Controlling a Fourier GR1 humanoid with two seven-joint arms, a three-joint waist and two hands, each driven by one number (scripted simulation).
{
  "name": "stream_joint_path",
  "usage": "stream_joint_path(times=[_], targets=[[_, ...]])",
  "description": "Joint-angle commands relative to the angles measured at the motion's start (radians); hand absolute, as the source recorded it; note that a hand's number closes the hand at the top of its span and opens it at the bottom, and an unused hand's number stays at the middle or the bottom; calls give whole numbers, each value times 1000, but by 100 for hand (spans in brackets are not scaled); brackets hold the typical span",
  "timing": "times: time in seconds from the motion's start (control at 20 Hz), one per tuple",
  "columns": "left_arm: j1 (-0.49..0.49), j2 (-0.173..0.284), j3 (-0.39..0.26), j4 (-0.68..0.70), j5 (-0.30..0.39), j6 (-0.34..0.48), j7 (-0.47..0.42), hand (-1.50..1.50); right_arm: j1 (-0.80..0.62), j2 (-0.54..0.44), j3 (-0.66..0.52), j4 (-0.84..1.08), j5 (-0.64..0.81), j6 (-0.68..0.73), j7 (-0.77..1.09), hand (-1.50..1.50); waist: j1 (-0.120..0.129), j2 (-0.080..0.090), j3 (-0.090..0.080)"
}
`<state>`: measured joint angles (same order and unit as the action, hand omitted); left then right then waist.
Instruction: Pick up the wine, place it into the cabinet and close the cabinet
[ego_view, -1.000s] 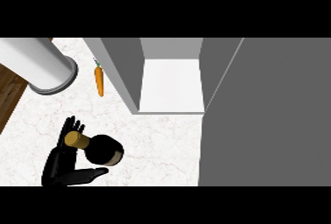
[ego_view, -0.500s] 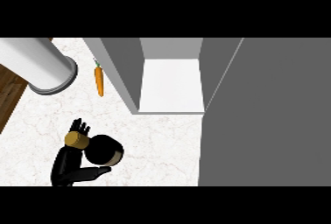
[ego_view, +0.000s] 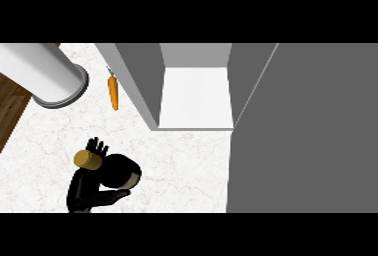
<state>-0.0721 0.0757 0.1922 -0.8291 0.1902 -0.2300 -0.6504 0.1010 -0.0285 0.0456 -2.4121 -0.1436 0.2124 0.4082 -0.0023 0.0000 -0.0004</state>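
Note:
The wine bottle (ego_view: 118, 171) shows from above as a dark round body with a gold cap (ego_view: 88, 160) that tilts up and to the left. My left hand (ego_view: 88, 192) is open around it at the counter's lower left: fingers (ego_view: 96, 146) stick out beyond the cap and the thumb curls under the body. The cabinet (ego_view: 196, 97) stands open up and to the right of the bottle, with a white bare shelf inside. Its grey door (ego_view: 303, 130) swings out and fills the right side. My right hand is out of sight.
An orange carrot (ego_view: 113, 92) lies on the marble counter (ego_view: 184, 160) just left of the cabinet's side wall. A large white cylinder (ego_view: 40, 75) lies at the upper left. The counter's left edge borders dark wood (ego_view: 11, 107).
My left hand has shifted slightly to the right. Nothing else has moved.

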Motion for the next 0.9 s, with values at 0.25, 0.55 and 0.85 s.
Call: stream_joint_path(times=[0.25,0.55,0.85], targets=[[-158,23,35,301,3,-56,-157,-150,-5,27,63,21,84,-16,-36,-150,-4,1,0],[-180,38,31,314,31,-113,-124,150,-7,-11,-61,41,-42,20,-44,-150,-3,1,0],[-132,30,2,317,8,-121,-178,150,21,3,3,-36,4,6,1,-150,-2,0,0]])
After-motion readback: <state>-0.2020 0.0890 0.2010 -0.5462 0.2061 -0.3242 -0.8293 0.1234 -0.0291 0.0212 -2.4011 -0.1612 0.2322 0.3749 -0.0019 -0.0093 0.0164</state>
